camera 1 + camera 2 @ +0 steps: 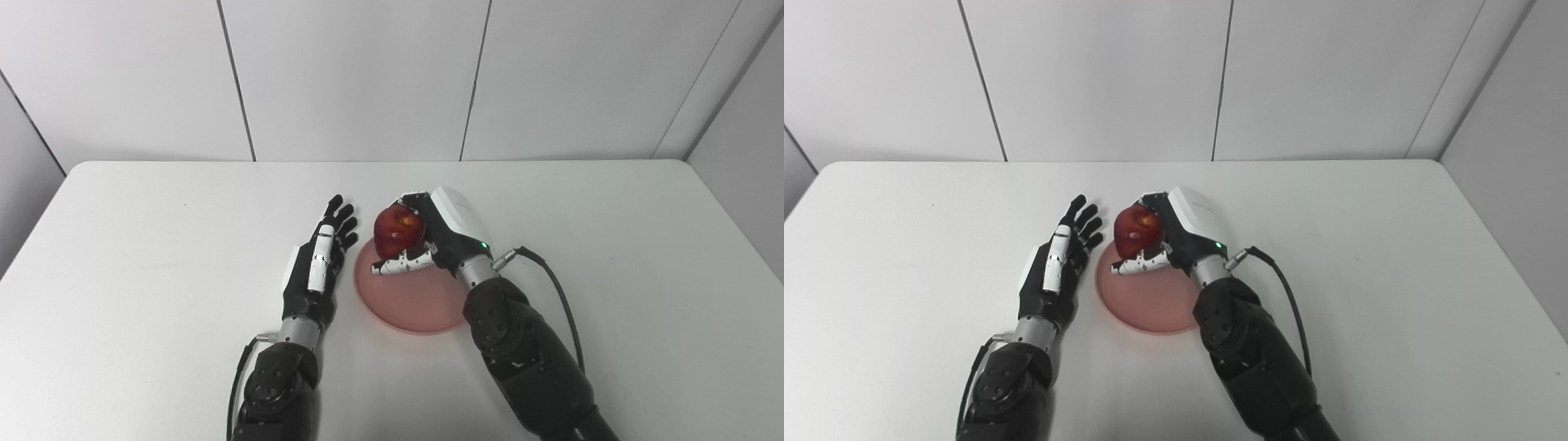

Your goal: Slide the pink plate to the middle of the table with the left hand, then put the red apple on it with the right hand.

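The pink plate (411, 301) lies near the middle of the white table (122, 245). My right hand (438, 236) is shut on the red apple (398, 231), holding it over the plate's far edge; whether the apple touches the plate is hidden by the thumb. My left hand (318, 260) lies open and flat just left of the plate, fingers stretched forward, holding nothing. In the right eye view the apple (1136, 229) and plate (1145, 300) show the same layout.
The table's back edge meets a white panelled wall (367, 73). A black cable (554, 288) loops from my right wrist over the table to the right.
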You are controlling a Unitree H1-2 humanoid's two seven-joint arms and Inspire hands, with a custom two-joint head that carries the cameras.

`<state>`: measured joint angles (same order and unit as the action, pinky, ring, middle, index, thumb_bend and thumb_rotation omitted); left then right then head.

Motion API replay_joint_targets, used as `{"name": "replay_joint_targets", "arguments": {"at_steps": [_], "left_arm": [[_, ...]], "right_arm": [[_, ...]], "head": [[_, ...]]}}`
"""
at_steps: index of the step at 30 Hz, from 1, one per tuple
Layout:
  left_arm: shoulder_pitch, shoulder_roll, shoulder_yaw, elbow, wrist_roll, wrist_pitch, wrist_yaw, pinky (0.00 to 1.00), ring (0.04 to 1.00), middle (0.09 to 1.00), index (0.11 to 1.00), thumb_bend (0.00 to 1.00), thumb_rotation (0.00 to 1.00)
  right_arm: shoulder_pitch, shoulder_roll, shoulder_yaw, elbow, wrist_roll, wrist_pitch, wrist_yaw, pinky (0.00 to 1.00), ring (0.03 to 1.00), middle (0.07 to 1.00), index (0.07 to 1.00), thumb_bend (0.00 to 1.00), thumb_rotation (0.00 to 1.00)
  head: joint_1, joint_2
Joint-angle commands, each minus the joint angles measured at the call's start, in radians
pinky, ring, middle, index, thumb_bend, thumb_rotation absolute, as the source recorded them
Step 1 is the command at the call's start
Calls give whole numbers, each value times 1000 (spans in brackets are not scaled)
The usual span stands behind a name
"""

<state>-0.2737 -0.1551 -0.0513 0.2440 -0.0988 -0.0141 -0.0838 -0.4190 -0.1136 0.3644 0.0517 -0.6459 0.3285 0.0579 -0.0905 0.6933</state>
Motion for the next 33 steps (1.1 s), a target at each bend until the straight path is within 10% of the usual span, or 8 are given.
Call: {"name": "replay_joint_targets", "arguments": {"at_steps": [1, 33], "left_arm": [[24, -12, -3, 23, 10, 28, 19, 929, 935, 942, 926, 365, 1000], [23, -9, -10, 11, 1, 49, 23, 932, 939, 944, 929, 371, 1000]], "right_arm": [[-24, -2, 1, -21, -5, -63, -22, 261, 352, 453, 485, 519, 136], [30, -20, 40, 15, -129, -95, -106, 236, 341, 455, 488, 520, 145]], "head": [[1, 3], [0, 9]]}}
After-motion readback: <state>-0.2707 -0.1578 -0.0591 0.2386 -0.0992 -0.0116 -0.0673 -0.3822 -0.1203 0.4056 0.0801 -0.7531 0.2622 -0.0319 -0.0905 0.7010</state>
